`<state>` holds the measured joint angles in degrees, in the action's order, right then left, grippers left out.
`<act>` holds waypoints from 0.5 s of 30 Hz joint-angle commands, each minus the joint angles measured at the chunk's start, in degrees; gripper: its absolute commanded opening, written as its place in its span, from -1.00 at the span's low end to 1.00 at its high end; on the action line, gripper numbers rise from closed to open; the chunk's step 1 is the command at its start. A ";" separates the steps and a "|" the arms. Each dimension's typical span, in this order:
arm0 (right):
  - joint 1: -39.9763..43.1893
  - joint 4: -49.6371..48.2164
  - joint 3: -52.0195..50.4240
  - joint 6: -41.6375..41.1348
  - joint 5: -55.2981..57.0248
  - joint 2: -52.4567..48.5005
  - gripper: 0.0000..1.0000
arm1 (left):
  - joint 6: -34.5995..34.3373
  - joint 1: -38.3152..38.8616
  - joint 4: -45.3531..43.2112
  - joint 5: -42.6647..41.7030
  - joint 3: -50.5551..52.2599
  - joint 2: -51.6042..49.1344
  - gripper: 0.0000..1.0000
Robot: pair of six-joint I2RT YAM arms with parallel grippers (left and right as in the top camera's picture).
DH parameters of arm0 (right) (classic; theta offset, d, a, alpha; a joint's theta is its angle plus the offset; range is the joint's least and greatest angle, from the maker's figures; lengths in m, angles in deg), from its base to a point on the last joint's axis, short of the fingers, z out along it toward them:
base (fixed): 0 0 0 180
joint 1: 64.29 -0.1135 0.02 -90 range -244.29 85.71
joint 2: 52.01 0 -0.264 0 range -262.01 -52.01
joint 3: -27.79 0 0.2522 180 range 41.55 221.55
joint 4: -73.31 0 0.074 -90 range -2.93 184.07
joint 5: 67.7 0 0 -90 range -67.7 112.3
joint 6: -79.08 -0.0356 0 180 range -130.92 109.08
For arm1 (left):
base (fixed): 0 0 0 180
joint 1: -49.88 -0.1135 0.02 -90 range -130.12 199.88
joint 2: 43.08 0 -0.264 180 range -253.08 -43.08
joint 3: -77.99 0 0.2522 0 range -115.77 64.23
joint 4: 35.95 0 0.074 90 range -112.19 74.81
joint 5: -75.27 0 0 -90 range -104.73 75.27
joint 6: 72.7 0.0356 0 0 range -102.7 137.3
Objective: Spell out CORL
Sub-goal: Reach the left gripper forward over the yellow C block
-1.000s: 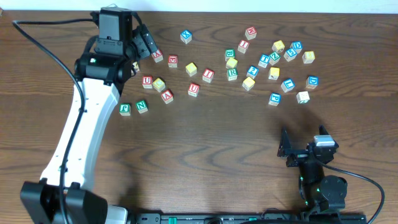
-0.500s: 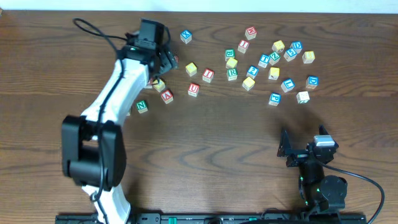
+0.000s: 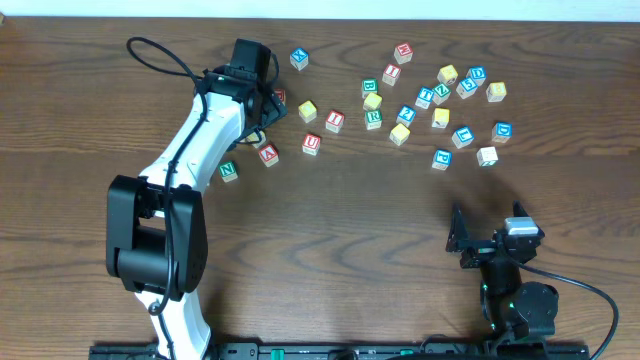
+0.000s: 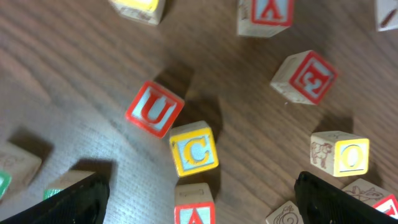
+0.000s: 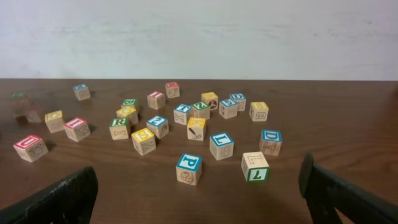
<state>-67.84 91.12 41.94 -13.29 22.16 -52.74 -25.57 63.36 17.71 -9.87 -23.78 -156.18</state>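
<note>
Under the spread left claw [image 4: 202, 200], yellow C block [image 4: 194, 149], red U block [image 4: 154, 109] beside

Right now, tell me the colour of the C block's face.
C block: yellow frame and letter; clearest in left wrist view.

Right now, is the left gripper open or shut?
Open. In the left wrist view, the left gripper has its fingers at opposite bottom corners, wide apart, gripping nothing; the yellow C block lies untouched.
</note>
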 commanded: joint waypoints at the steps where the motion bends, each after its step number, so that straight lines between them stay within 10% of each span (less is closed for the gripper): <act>1: 0.42 0.26 -0.04 -0.37 0.44 0.24 0.98 | -4.42 0.68 1.11 0.70 -1.38 -0.02 0.88; 15: 0.42 0.26 -0.04 -0.37 0.44 0.24 0.99 | -8.07 3.32 1.55 0.74 -1.38 -2.43 0.88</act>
<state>-67.84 91.14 41.94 -13.29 22.16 -52.74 -32.48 66.81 19.00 -9.89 -23.78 -156.26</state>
